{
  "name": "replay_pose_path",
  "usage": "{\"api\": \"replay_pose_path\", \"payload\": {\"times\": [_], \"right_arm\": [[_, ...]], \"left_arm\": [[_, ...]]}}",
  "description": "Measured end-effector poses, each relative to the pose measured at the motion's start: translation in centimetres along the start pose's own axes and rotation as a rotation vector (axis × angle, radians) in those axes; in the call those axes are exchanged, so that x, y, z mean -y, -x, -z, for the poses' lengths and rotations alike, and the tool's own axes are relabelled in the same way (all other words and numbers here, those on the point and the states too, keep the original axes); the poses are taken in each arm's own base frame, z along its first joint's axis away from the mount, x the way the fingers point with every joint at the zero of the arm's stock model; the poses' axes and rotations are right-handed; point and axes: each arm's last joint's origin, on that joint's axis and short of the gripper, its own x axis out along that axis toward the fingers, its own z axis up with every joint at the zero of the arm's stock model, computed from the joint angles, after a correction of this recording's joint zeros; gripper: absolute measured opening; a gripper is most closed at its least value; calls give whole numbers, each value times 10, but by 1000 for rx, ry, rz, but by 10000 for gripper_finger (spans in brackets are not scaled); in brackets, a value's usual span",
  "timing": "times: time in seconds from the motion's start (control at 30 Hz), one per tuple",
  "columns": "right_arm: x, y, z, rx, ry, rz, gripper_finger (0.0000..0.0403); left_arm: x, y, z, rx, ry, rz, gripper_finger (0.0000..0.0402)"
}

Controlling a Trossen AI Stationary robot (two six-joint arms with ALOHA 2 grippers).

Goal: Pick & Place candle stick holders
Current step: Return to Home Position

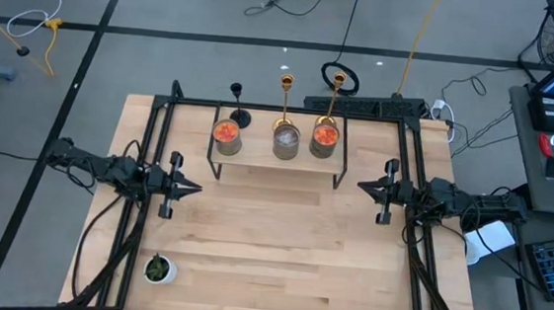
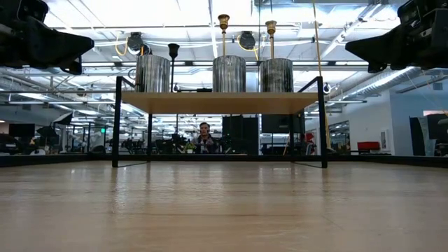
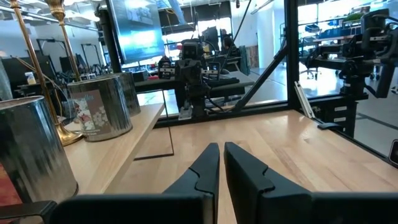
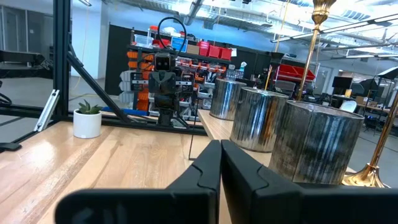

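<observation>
Taking 12 o'clock as the far edge of the table [image 1: 279,259] in the high view, the shelf [image 1: 257,161] sits at the 12 o'clock side. All three candle stick holders stand along its back edge with their long axes vertical. The black candlestick [image 1: 236,103] is at the 9 o'clock end, one gold candlestick [image 1: 284,101] is in the middle, and the other gold candlestick [image 1: 336,98] is at the 3 o'clock end. Each has a silver tin just in front of it: [image 1: 227,136], [image 1: 286,142], [image 1: 325,140]. The left gripper [image 1: 193,187] hovers off the shelf's 9 o'clock end, so the black candlestick lies at about 1 o'clock from it and is the one nearest that arm. The right gripper [image 1: 362,186] mirrors it off the 3 o'clock end, with the nearer gold candlestick at about 11 o'clock. The two grippers point at each other across the front of the shelf, and the middle gold candlestick is roughly equally far from both. In each wrist view the fingers are pressed together, or very nearly so, with nothing between them and nothing touching them. The low view shows both grippers raised well above the tabletop. With every holder already on the shelf, no move seems left, each arm staying still, drawn back on its own side, away from the upright stems. The small plant [image 1: 158,268] at 7 o'clock is well apart from either arm.
</observation>
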Motion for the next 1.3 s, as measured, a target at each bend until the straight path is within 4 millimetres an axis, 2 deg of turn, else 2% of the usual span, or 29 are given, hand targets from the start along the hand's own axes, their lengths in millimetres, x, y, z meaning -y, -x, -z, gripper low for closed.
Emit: {"api": "replay_pose_path", "payload": {"times": [1.3], "right_arm": [[0, 0, 0, 0, 0, 0, 7]], "left_arm": [[0, 0, 0, 0, 0, 0, 33]]}}
